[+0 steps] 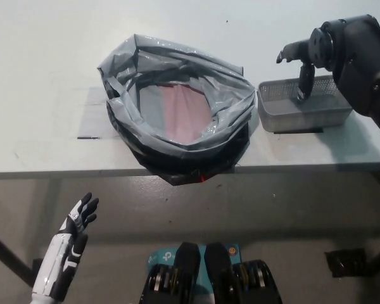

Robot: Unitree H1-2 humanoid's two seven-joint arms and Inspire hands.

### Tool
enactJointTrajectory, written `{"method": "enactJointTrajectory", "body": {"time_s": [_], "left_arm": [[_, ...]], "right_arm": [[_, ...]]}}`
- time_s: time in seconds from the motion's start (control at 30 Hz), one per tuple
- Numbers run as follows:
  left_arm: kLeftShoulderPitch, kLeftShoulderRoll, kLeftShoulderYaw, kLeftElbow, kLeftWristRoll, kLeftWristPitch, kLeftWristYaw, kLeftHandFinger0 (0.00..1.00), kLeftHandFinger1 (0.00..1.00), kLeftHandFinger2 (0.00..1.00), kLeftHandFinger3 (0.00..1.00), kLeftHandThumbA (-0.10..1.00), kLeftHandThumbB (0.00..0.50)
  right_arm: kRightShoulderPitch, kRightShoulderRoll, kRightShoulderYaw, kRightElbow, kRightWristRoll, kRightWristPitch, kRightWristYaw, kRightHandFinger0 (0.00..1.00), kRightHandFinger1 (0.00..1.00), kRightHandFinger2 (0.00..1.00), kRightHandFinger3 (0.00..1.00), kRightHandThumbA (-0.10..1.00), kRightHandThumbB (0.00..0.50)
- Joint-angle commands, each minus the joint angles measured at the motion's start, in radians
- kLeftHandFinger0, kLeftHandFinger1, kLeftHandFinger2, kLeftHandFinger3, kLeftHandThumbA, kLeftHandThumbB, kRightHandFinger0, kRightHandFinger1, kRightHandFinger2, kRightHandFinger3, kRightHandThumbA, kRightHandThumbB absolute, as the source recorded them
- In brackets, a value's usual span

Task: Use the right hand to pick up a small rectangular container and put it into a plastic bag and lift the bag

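Head view: black right hand (302,63), fingers spread and empty, hovers over the rectangular mesh container (304,104) beside the crinkled bag (177,104).

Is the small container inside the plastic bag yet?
No: the small container sits on the table to the right of the plastic bag, with the right robot hand above it.

We see an evenly, brightly lit table (44,95) in soft, slightly cool light, glare streaking the plastic bag's (177,107) folds, a soft shadow beneath the mesh container (304,107), and the floor darker below.
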Motion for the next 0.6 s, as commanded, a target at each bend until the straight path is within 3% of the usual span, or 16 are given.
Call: {"method": "enactJointTrajectory", "body": {"time_s": [0.0,0.33,0.57], "left_arm": [[-0.002,0.015,-0.003,-0.031,-0.015,-0.033,-0.016,1.0,1.0,1.0,1.0,0.96,0.348],[-0.003,0.018,-0.005,-0.028,-0.013,-0.033,-0.018,1.0,1.0,1.0,1.0,0.96,0.354],[-0.008,0.018,-0.006,-0.027,-0.013,-0.034,-0.019,1.0,1.0,1.0,1.0,0.95,0.349]], "right_arm": [[-0.068,0.0,-0.014,0.012,-0.007,-0.032,0.004,1.0,1.0,1.0,1.0,0.88,0.5],[-0.079,-0.003,0.022,0.077,-0.038,-0.056,0.028,1.0,1.0,1.0,1.0,0.93,0.5],[-0.067,0.019,-0.028,0.14,0.006,-0.005,0.009,1.0,1.0,1.0,1.0,0.78,0.5]]}}
